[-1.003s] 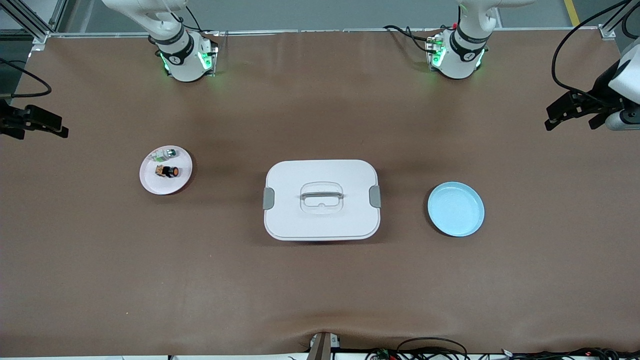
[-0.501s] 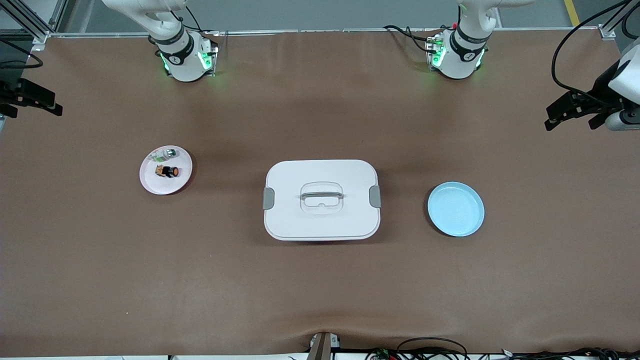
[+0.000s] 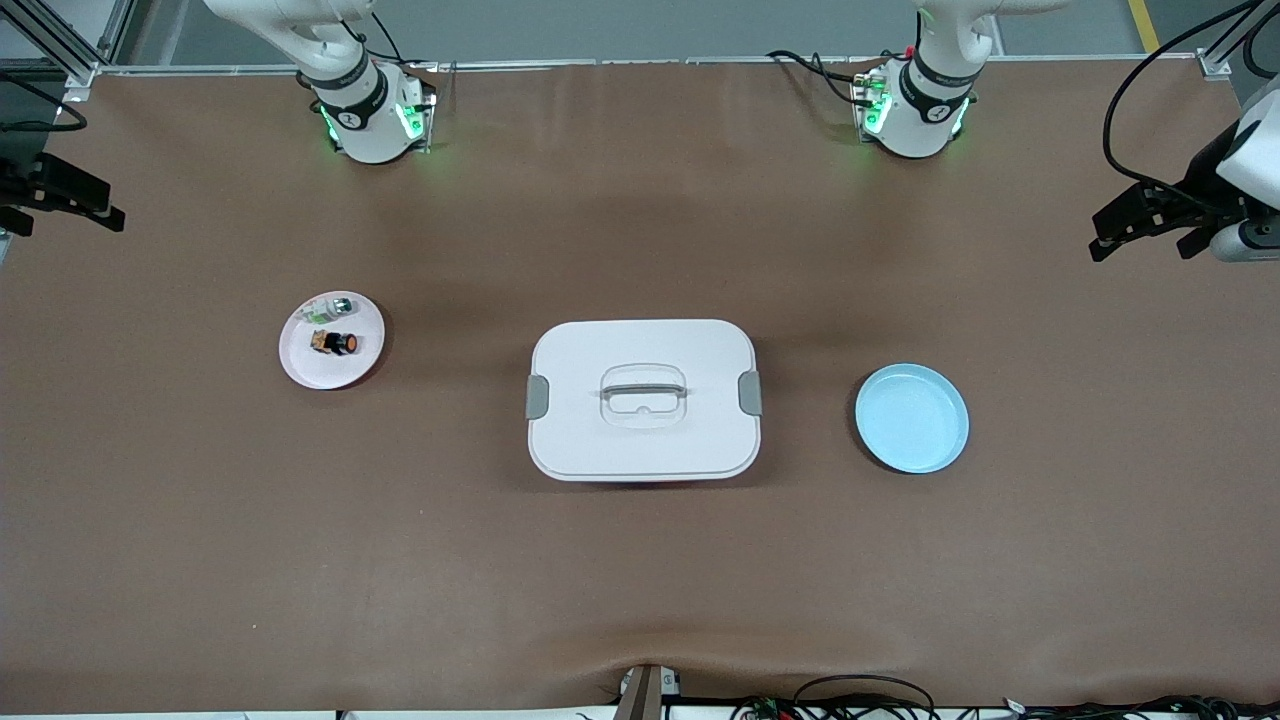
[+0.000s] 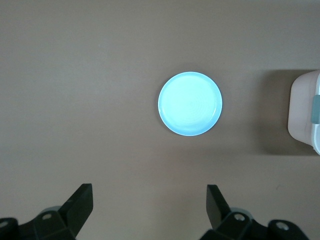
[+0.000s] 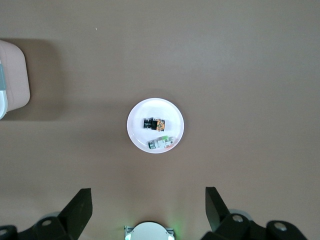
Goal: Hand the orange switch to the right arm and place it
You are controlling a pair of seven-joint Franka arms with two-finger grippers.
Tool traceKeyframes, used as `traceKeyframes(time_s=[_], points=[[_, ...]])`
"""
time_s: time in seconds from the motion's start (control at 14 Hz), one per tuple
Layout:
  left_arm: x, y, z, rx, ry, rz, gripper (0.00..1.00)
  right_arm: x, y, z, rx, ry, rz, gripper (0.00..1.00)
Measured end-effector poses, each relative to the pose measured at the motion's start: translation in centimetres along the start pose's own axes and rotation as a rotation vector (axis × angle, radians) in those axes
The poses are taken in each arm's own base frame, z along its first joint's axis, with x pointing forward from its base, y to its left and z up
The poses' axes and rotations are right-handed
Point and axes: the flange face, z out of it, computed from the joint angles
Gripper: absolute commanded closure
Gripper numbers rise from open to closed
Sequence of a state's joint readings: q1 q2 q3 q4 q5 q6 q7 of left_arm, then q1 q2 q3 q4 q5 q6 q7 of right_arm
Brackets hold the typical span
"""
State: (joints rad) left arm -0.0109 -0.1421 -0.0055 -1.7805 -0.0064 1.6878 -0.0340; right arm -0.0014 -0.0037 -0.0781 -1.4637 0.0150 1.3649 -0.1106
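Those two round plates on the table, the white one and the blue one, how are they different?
The white plate is smaller than the blue plate. The white plate carries two small parts, the orange switch and a silver-and-green switch; the blue plate carries nothing. The white plate lies toward the right arm's end of the table, the blue toward the left arm's. Both are round and lie flat, one on either side of the white lidded box.

Brown table [image 3: 200, 560] carries white plate [image 3: 300, 366], white lidded box [image 3: 643, 440] & blue plate [image 3: 911, 418].

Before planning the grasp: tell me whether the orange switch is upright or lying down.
Lying down: the orange switch rests on its side on the white plate, cap facing sideways.
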Motion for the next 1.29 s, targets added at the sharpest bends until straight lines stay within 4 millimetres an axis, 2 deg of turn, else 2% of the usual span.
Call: traceKeyframes(time_s=[0.36,0.86,1.29], points=[[0.4,0.0,0.3,0.000,-0.006,0.001,0.00,0.7,0.1,-0.5,-0.007,0.063,0.000,0.00],[3.1,0.5,0.2,0.002,-0.072,0.007,0.00,1.4,0.0,-0.5,-0.011,0.093,0.001,0.00],[3.4,0.5,0.5,0.002,-0.086,0.008,0.00,1.6,-0.8,-0.4,-0.009,0.096,0.050,0.00]])
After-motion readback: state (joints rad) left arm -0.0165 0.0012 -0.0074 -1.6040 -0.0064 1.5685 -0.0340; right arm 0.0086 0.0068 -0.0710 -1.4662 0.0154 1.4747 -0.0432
